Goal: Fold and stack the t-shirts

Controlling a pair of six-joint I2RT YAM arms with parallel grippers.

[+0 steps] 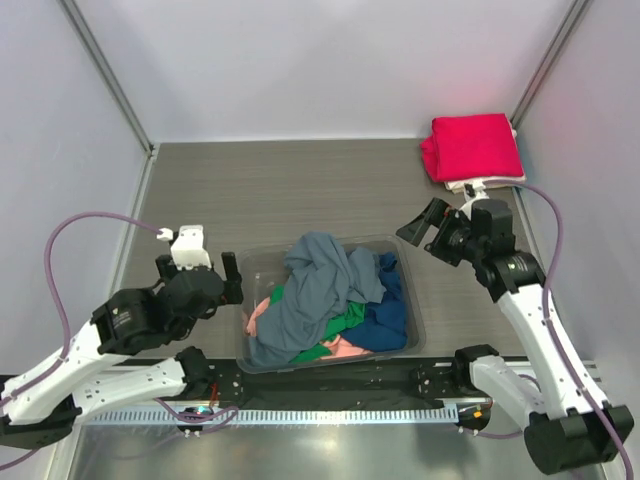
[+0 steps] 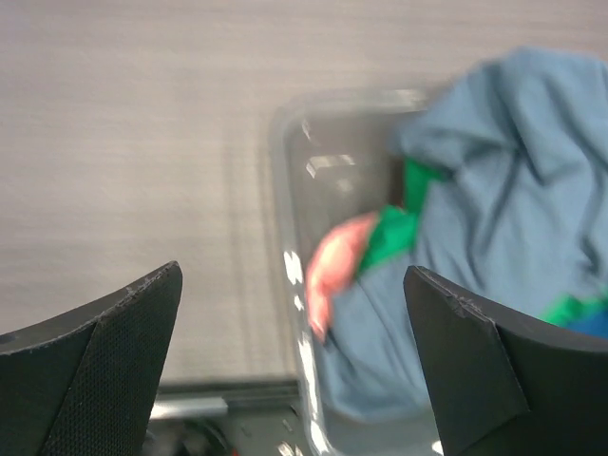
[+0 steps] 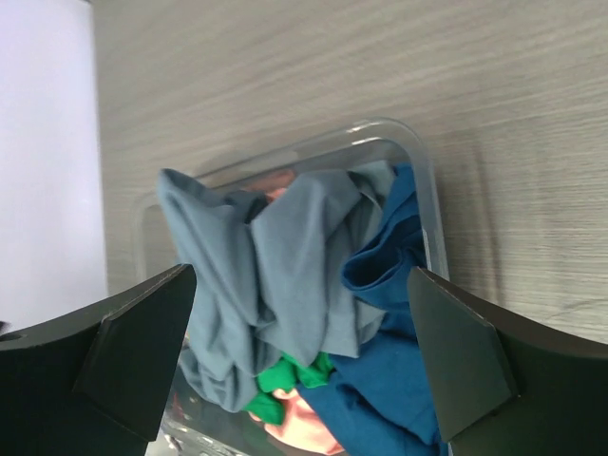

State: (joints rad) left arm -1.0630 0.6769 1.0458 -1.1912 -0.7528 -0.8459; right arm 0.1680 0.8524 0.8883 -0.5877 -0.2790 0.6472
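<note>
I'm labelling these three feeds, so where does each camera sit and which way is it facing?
Top external: above and behind the robot, looking down on the table; left arm, right arm show, left gripper and right gripper open.
Left wrist: on the left arm's wrist, facing the clear bin's left wall; its fingers frame the bottom corners.
Right wrist: on the right wrist, looking into the bin; its fingers likewise.
Shared: both wrist views catch the grey-blue shirt.
</note>
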